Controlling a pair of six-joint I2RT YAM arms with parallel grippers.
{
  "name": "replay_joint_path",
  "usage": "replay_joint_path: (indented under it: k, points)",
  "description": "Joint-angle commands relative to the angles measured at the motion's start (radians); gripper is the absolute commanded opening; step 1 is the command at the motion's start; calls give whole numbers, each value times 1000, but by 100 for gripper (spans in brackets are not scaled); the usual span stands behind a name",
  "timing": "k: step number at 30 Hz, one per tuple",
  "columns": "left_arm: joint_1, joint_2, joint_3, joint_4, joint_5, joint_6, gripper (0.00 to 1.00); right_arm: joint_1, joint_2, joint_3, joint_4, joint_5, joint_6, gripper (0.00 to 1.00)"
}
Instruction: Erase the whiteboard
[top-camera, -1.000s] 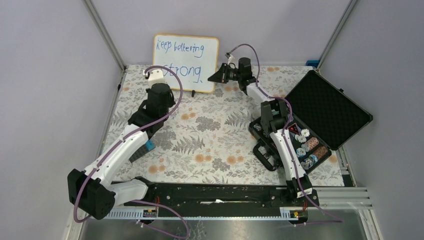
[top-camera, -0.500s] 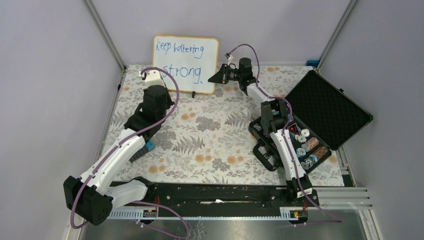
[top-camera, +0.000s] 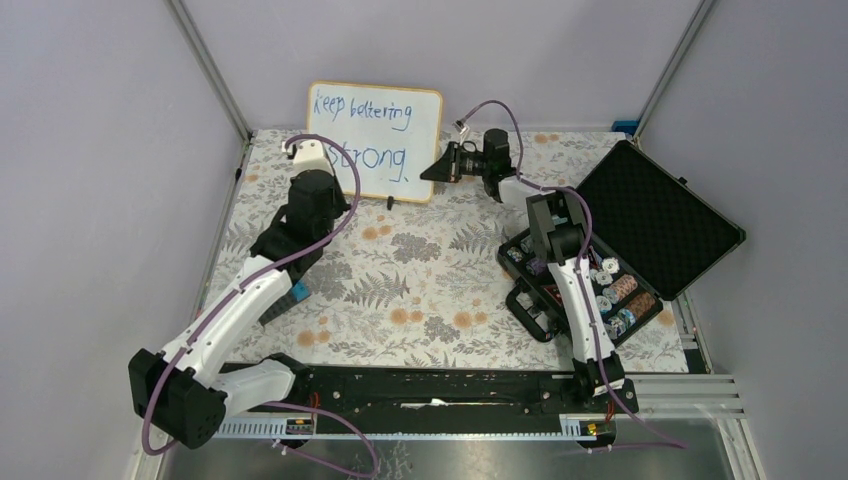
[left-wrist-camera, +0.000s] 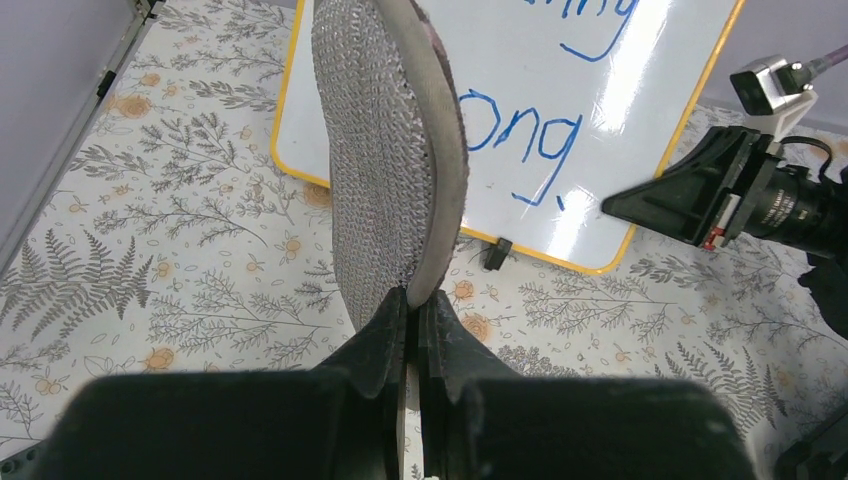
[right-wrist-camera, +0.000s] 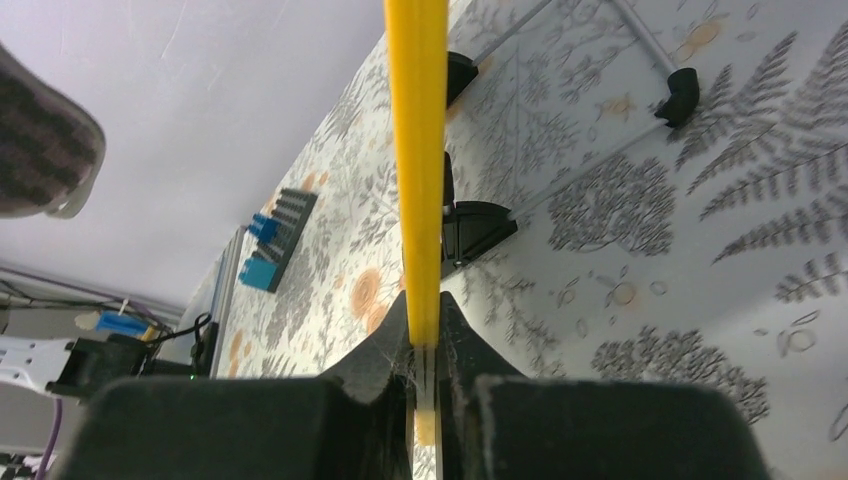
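My right gripper (right-wrist-camera: 424, 335) has dragged the board (top-camera: 375, 140) a touch toward me, clamped on its yellow right edge. It stands at the far side of the table (top-camera: 430, 285). My left gripper (left-wrist-camera: 410, 305), nearer the writing (top-camera: 380, 158), pinches the mesh pad (left-wrist-camera: 385, 150) just before the board's left half.

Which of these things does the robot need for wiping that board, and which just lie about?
In the job: whiteboard, held at its edge by the right pincer; grey mesh pad in the left pincer.
Lying about: black case with small spools; blue-and-black block.
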Motion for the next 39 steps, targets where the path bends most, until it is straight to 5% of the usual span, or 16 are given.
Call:
replay_joint_path:
  k: [1, 9, 15, 18, 27, 39]
  points:
    - [4, 11, -12, 61, -10, 28, 0, 31, -107, -112, -15, -183, 20, 0]
    - [25, 109, -14, 74, -12, 38, 0, 23, -263, -427, 84, -203, -28, 0]
    - [119, 364, 220, -274, -129, -253, 0, 22, -287, -464, 105, -179, -34, 0]
    - [137, 421, 251, -277, -140, -291, 0, 22, -281, -469, 148, -190, -2, 0]
    - [327, 581, 302, -134, 149, -260, 0, 22, -280, -474, 155, -210, -4, 0]
    - [307, 833, 506, -63, 458, -311, 0, 22, -267, -420, -17, -178, -104, 0]
